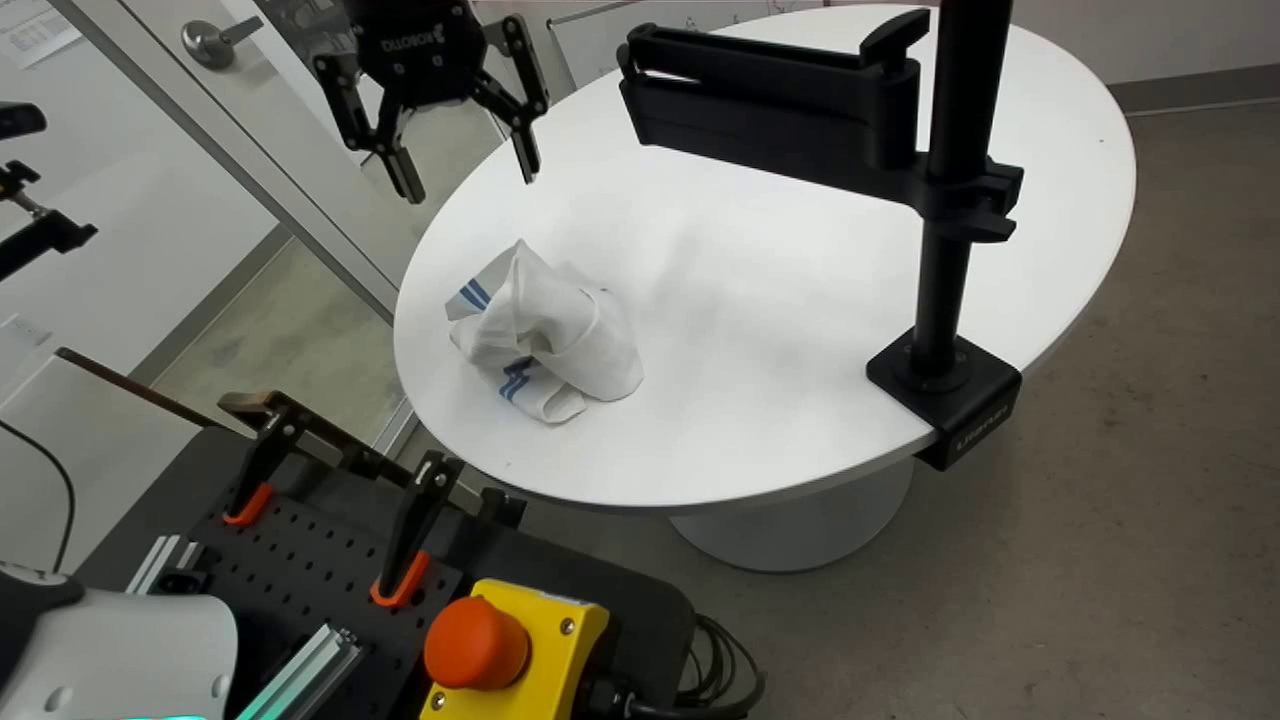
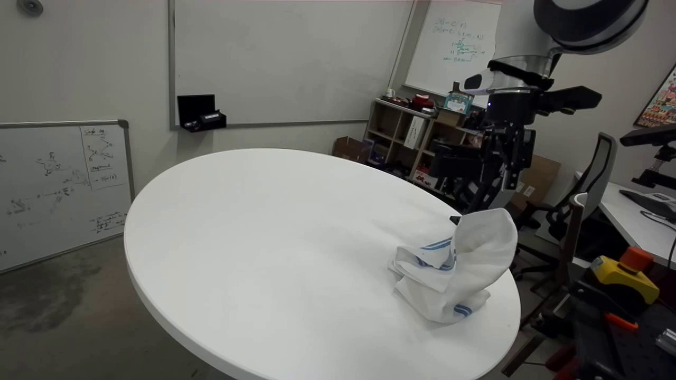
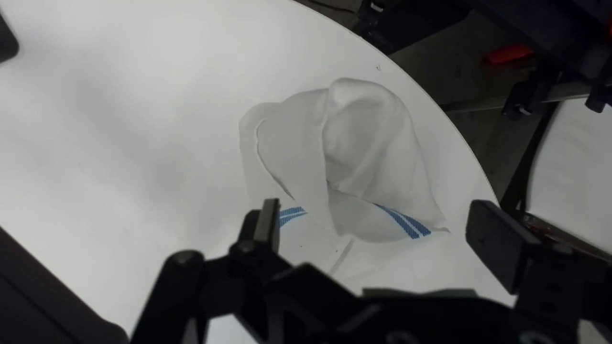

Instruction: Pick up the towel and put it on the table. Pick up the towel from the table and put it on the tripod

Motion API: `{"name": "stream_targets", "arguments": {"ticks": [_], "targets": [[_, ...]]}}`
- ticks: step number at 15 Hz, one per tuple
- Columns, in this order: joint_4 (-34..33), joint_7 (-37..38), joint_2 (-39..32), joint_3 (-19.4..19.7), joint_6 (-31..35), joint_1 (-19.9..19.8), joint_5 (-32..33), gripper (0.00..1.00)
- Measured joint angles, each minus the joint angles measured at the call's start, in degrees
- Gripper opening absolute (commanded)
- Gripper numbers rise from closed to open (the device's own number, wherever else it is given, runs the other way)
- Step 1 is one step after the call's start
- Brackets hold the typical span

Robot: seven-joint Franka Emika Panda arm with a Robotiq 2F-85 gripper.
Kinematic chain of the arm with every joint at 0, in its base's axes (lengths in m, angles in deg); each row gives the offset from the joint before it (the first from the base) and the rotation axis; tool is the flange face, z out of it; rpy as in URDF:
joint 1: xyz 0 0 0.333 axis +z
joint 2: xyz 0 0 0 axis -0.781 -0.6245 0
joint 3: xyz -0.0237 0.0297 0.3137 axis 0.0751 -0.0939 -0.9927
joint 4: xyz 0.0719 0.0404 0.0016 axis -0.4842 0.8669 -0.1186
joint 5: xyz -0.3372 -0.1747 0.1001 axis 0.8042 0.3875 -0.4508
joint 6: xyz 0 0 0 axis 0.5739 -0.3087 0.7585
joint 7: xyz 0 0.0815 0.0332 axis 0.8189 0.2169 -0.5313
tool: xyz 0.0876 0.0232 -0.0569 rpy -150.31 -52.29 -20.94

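The white towel (image 1: 570, 325) with blue stripes lies crumpled on the round white table (image 1: 760, 400), near the table's edge. It also shows in an exterior view (image 2: 480, 248) and in the wrist view (image 3: 363, 143). My gripper (image 1: 468, 175) is open and empty, above and apart from the towel. In the wrist view the towel shows beyond and between the spread fingers (image 3: 382, 234). The black tripod (image 1: 945, 290) is clamped to the table's edge, with its horizontal arm reaching over the tabletop. Dark parts at the wrist view's left edge look like the tripod.
A dark cart with clamps (image 1: 405, 540) and a yellow box with a red button (image 1: 520, 650) stands beside the table. A door (image 1: 260, 130) is behind. Shelves (image 2: 406, 137), an office chair (image 2: 586, 179) and whiteboards (image 2: 290, 63) stand around the room.
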Motion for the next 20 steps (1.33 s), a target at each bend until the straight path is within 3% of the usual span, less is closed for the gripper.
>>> {"name": "stream_targets", "arguments": {"ticks": [10, 20], "targets": [[-2.97, 1.34, 5.97, 5.83, -10.56, -5.25, 2.88, 1.0], [0.02, 2.24, 6.18, 5.45, -9.98, -4.33, 3.82, 1.0]]}}
